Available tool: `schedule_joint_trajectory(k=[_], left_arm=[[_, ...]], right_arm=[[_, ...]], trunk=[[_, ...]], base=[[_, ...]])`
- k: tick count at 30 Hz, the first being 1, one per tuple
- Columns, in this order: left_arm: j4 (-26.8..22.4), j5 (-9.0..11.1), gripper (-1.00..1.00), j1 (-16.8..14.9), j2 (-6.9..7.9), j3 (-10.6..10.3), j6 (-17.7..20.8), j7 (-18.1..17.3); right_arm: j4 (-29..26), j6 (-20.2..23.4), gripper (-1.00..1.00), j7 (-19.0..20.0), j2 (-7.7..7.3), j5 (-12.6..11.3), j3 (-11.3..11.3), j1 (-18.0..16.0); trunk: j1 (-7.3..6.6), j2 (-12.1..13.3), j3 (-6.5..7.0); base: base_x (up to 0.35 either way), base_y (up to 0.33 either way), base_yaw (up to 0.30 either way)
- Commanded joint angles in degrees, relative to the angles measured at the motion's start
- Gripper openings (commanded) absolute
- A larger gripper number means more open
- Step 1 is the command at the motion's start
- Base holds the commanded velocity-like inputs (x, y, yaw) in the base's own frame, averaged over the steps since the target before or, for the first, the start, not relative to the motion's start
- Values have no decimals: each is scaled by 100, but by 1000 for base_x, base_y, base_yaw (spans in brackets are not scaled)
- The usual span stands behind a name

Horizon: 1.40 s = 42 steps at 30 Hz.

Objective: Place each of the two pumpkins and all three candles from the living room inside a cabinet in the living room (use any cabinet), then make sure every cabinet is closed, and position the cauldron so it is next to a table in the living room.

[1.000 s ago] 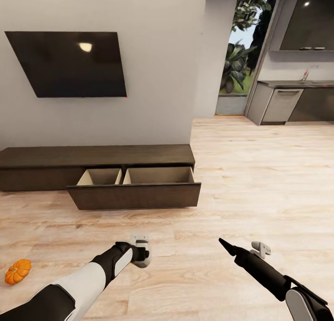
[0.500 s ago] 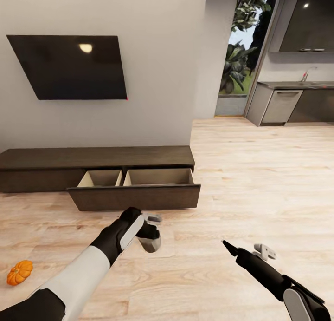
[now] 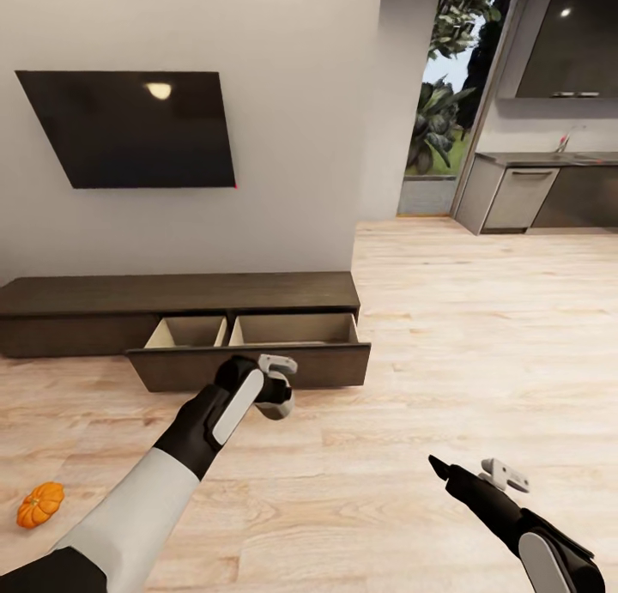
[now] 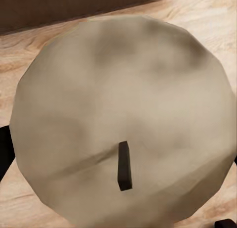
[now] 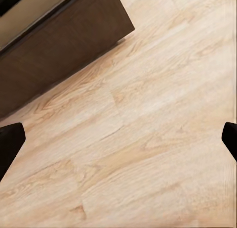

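- Head view: a pumpkin (image 3: 39, 504) is seen on the floor (image 3: 481, 335), well apart from the left pincer (image 3: 276, 393) on its outer side.
- A candle (image 4: 123, 119) is clamped by the left pincer, its wick (image 4: 125, 165) facing the wrist camera, just before the open drawer (image 3: 249, 344) of the cabinet (image 3: 180, 293).
- Fingertips (image 5: 10, 144) of the right pincer (image 5: 118, 141) are held wide apart over bare floor, nothing between them.

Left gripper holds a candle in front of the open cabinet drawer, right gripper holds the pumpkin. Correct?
Not quite. The left gripper does hold a candle before the cabinet with its drawer open, but the right gripper is open and empty in the right wrist view. The pumpkin lies on the floor in the head view.
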Motion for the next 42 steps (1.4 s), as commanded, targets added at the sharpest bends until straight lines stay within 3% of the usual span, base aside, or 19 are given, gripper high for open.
schedule_joint_trajectory(k=[1, 4, 10, 14, 24, 27, 32, 36, 39, 42], left_arm=[[-22, 63, -100, -4, 3, -7, 13, 62], [-68, 65, -100, -3, 18, -5, 13, 68], [-98, 59, -100, -3, 47, -10, 13, 77], [-205, 58, -100, 7, 74, -10, 13, 78], [-182, 63, -100, 10, 81, 8, 13, 82], [-43, 65, -100, -2, 67, 74, 13, 85], [793, 63, -100, -74, 63, 304, 13, 105], [1279, 70, -100, -305, 67, 380, 13, 90], [1746, 71, -100, -698, 67, 411, 13, 100], [2599, 82, -100, -1466, 64, 434, 13, 69]], right_arm=[[-10, 21, 100, -82, 0, -54, 6, -3], [-7, -13, 100, -147, 4, 34, 45, -3], [38, -507, 100, -197, 10, 578, 347, -4], [66, -647, 100, -192, 11, 739, 452, -6], [75, -715, 100, -184, 10, 778, 519, -4], [72, -717, 100, -197, 14, 788, 646, -4], [68, -718, 100, -213, 15, 801, 925, -4], [61, -718, 100, -216, 16, 803, 992, -4], [63, -718, 100, -217, 16, 803, 1018, -4], [66, -718, 100, -213, 16, 804, 1031, -4]], trunk=[[-22, 38, 13], [-88, 158, 66], [-220, 399, 174], [-308, 559, 246], [-527, 960, 425], [-593, 1081, 479], [-703, 1281, 569], [-791, 1442, 641], [-857, 1562, 695], [-923, 1682, 749]], base=[[0, 0, 0], [0, 0, 0], [0, 0, 0], [0, 0, 0], [0, 0, 0], [0, 0, 0], [0, 0, 0], [0, 0, 0], [0, 0, 0], [0, 0, 0]])
